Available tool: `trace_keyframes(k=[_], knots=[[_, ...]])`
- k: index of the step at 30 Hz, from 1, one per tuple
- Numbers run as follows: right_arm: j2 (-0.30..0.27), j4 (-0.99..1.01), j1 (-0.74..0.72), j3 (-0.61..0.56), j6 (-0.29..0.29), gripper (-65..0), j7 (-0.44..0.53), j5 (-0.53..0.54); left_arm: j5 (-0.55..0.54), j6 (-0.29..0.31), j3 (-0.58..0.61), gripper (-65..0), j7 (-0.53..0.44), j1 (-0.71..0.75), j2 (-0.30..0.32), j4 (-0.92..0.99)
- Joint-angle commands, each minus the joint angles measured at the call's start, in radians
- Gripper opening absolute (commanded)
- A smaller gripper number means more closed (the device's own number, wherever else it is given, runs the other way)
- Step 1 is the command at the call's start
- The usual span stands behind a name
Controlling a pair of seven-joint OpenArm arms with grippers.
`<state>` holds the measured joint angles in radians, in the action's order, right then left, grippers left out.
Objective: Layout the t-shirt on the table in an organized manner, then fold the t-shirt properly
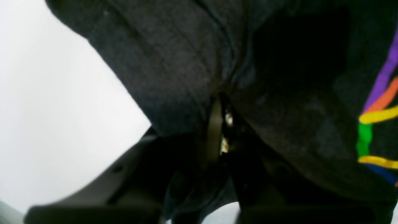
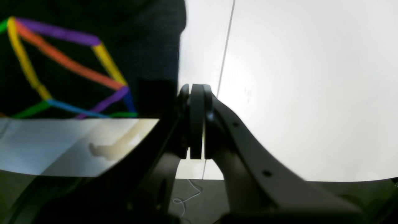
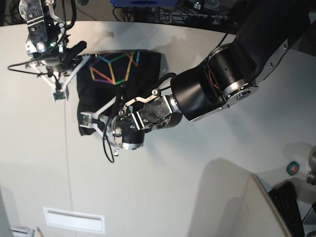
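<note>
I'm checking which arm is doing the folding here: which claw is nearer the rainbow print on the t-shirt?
Right. The right claw is shut beside the t-shirt's edge, close to the rainbow print. The left claw pinches black cloth at the t-shirt's opposite end, farther from the print.

The t-shirt (image 3: 121,84) is black, with a rainbow geometric line print (image 3: 114,67) in purple, orange, yellow, green and blue. The bench (image 3: 187,163) is off-white, with a thin dark seam line (image 2: 225,53).

Robotics lab — cables (image 3: 197,12), white table (image 3: 197,163)
</note>
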<state>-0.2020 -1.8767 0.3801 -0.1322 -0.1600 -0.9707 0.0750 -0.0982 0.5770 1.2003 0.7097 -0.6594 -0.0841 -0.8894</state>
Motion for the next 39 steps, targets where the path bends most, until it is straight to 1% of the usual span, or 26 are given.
trace_keyframes(k=[1, 3, 4, 6, 9, 12, 14, 16, 17, 18, 19, 21, 23, 24, 25, 27, 29, 30, 31, 32, 33, 34, 35, 36, 38, 39], knots=[[0.003, -0.017, -0.003, 0.004, 0.000, -65.0, 0.012, -0.004, 0.005, -0.004, -0.006, -65.0, -0.008, -0.032, -0.019, -0.010], [0.005, -0.017, -0.003, 0.004, 0.000, -65.0, 0.012, -0.004, 0.007, -0.004, -0.006, -65.0, -0.008, -0.032, -0.021, -0.012], [0.005, -0.017, -0.003, 0.004, 0.000, -65.0, 0.012, -0.004, 0.007, -0.004, -0.006, -62.2, -0.008, -0.033, -0.023, -0.017], [0.003, -0.017, -0.003, 0.004, 0.000, -65.0, 0.012, -0.004, 0.007, -0.004, -0.007, -52.0, -0.008, -0.033, -0.023, -0.018], [0.003, -0.017, -0.003, 0.003, 0.000, -65.0, 0.012, -0.004, 0.007, -0.004, -0.009, -35.1, -0.008, -0.040, -0.024, -0.021], [0.008, -0.017, -0.008, 0.003, 0.000, -65.0, 0.012, -0.004, 0.001, -0.004, -0.009, -20.1, -0.008, -0.067, -0.032, -0.021], [0.008, -0.017, -0.010, 0.003, 0.000, -65.0, 0.012, -0.004, -0.001, -0.004, -0.009, -13.3, -0.008, -0.084, -0.035, -0.029], [0.008, -0.017, -0.011, 0.003, 0.000, -65.0, 0.012, -0.004, -0.002, -0.004, -0.017, -10.9, -0.002, -0.098, -0.033, -0.072], [0.008, -0.017, -0.011, 0.003, 0.000, -65.0, 0.012, -0.004, -0.002, -0.004, -0.044, -11.2, 0.006, -0.099, -0.030, -0.099], [0.008, -0.017, -0.010, 0.003, 0.000, -65.0, 0.012, -0.004, -0.001, -0.004, -0.101, -11.8, 0.043, -0.090, -0.019, -0.136], [0.008, -0.017, -0.008, 0.003, 0.000, -65.0, 0.012, -0.004, -0.001, -0.004, -0.165, -13.5, 0.092, -0.081, 0.007, -0.178], [0.008, -0.017, -0.007, 0.003, 0.001, -65.0, 0.012, -0.004, -0.001, -0.004, -0.274, -19.9, 0.163, -0.033, 0.042, -0.262], [0.008, -0.017, -0.008, 0.003, 0.001, -65.0, 0.014, -0.004, -0.001, -0.004, -0.357, -25.8, 0.206, 0.008, 0.091, -0.328], [0.008, -0.017, -0.011, 0.003, 0.001, -65.0, 0.014, -0.004, -0.001, -0.004, -0.399, -27.8, 0.219, 0.036, 0.111, -0.345], [0.008, -0.017, -0.013, 0.003, 0.001, -65.0, 0.014, -0.004, -0.001, -0.004, -0.429, -28.0, 0.224, 0.057, 0.123, -0.350], [0.008, -0.017, -0.025, 0.003, 0.001, -65.0, 0.014, -0.004, -0.002, -0.004, -0.511, -24.0, 0.227, 0.099, 0.134, -0.337], [0.008, -0.017, -0.031, 0.003, 0.001, -65.0, 0.014, -0.004, -0.002, -0.004, -0.598, -15.6, 0.248, 0.132, 0.131, -0.299], [0.008, -0.019, -0.033, 0.001, 0.001, -65.0, 0.014, -0.004, -0.002, -0.004, -0.635, -12.8, 0.273, 0.142, 0.128, -0.284], [0.008, -0.019, -0.034, 0.001, 0.001, -65.0, 0.014, -0.004, -0.002, -0.004, -0.663, -12.0, 0.285, 0.146, 0.123, -0.274], [0.008, -0.019, -0.034, 0.001, 0.006, -65.0, 0.014, -0.004, -0.002, -0.004, -0.681, -12.5, 0.293, 0.151, 0.116, -0.274], [0.008, -0.019, -0.034, -0.007, 0.026, -65.0, 0.014, -0.004, -0.002, -0.004, -0.693, -14.8, 0.295, 0.160, 0.113, -0.274], [0.008, -0.021, -0.034, -0.028, 0.067, -65.0, 0.014, -0.004, -0.002, -0.004, -0.705, -20.7, 0.296, 0.175, 0.113, -0.274], [0.008, -0.028, -0.034, -0.047, 0.104, -65.0, 0.014, -0.004, -0.002, -0.004, -0.712, -28.0, 0.296, 0.188, 0.113, -0.274], [0.009, -0.033, -0.034, -0.062, 0.135, -65.0, 0.014, -0.004, -0.002, -0.004, -0.713, -37.0, 0.296, 0.198, 0.113, -0.268], [0.031, -0.034, -0.036, -0.082, 0.142, -65.0, 0.014, -0.004, -0.002, -0.004, -0.710, -51.2, 0.295, 0.214, 0.113, -0.261], [0.039, -0.034, -0.040, -0.088, 0.142, -65.0, 0.014, -0.005, -0.001, -0.004, -0.713, -57.3, 0.295, 0.218, 0.113, -0.248]])
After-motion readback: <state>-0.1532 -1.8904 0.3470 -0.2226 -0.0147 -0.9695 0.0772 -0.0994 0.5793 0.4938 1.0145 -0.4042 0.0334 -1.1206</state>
